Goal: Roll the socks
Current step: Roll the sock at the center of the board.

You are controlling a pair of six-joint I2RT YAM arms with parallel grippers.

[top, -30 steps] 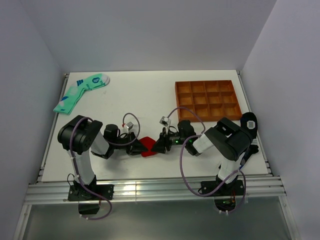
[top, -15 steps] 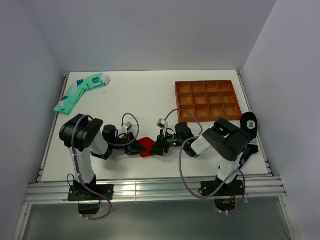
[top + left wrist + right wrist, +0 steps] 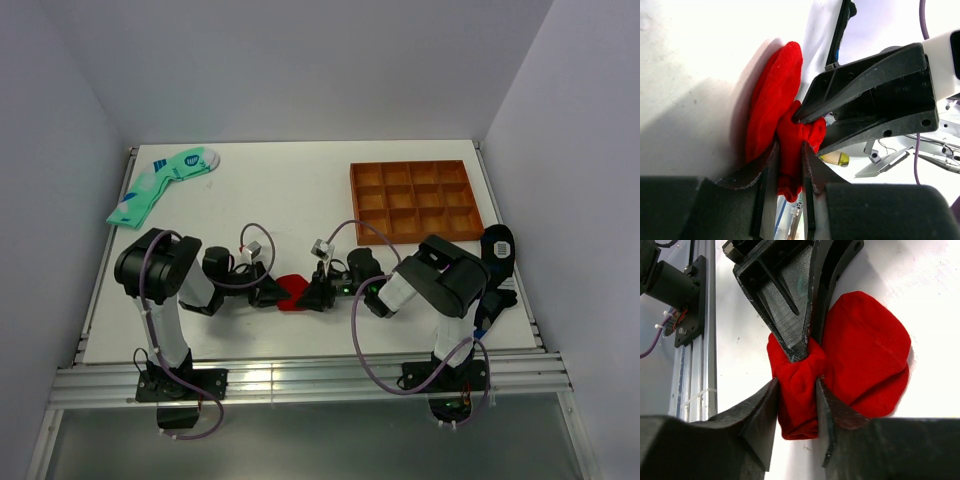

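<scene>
The red socks lie bunched on the white table near the front, between my two grippers. My left gripper comes in from the left. In the left wrist view it is shut on a narrow fold of the socks. My right gripper faces it from the right. In the right wrist view it is shut on the rolled lump of the socks, both fingers pressing the fabric. The left fingers meet that same lump from the far side. No white mark shows.
A brown compartment tray stands at the back right. A mint-green sock lies at the back left. A black patterned sock lies by the right edge, beside the right arm. The table's metal front rail runs in front of the grippers.
The right gripper has narrowed onto the red lump. Both grippers and the socks have shifted slightly to the left.
</scene>
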